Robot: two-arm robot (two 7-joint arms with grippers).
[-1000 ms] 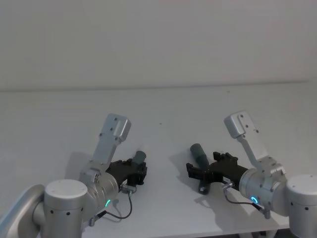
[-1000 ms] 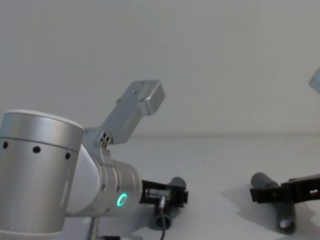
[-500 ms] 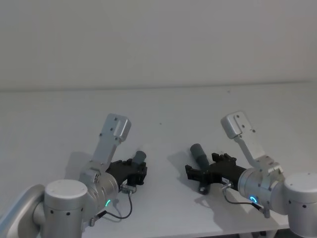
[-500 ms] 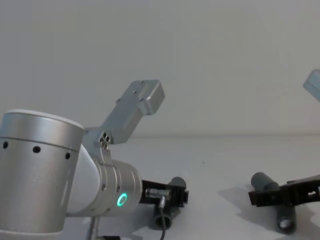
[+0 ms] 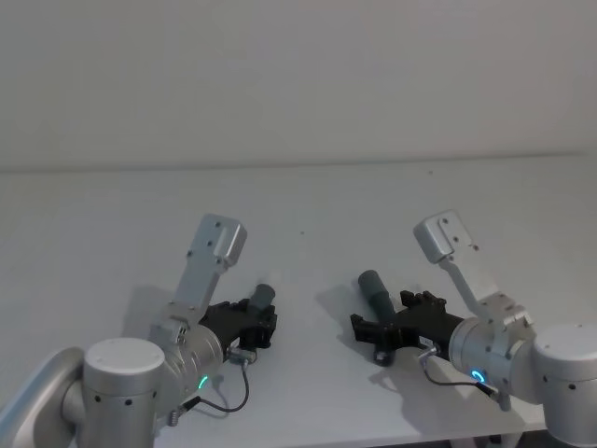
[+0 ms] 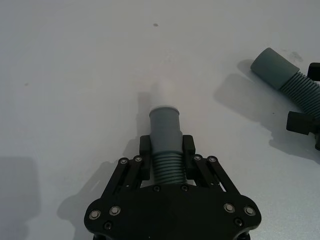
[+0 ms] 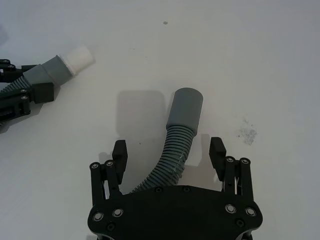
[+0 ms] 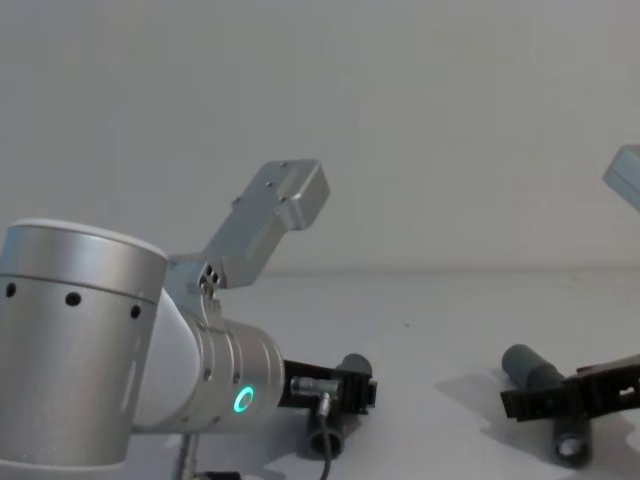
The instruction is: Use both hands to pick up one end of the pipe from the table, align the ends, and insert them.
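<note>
My left gripper (image 6: pixel 166 152) is shut on the ribbed middle of one dark grey pipe piece (image 6: pixel 165 127), whose narrow white end (image 7: pixel 80 57) points away from the fingers. In the head view this gripper (image 5: pixel 252 322) sits low over the white table (image 5: pixel 308 201) at the left. The other pipe piece (image 7: pixel 184 111) lies curved on the table. My right gripper (image 7: pixel 169 150) stands open astride its ribbed part, one finger on each side, touching neither. Its smooth grey cuff (image 5: pixel 373 283) sticks out ahead of the right gripper (image 5: pixel 385 333). The chest view shows that cuff (image 8: pixel 527 366) too.
The table stretches wide and bare beyond both grippers to a plain white wall (image 5: pixel 298 75). A small dark speck (image 5: pixel 301 233) marks the table between the two pieces. Silver arm brackets (image 5: pixel 216 241) rise above each gripper.
The right gripper has dropped slightly lower around the right pipe piece, and its arm bracket has shifted a little left. The left arm and its held piece have stayed still.
</note>
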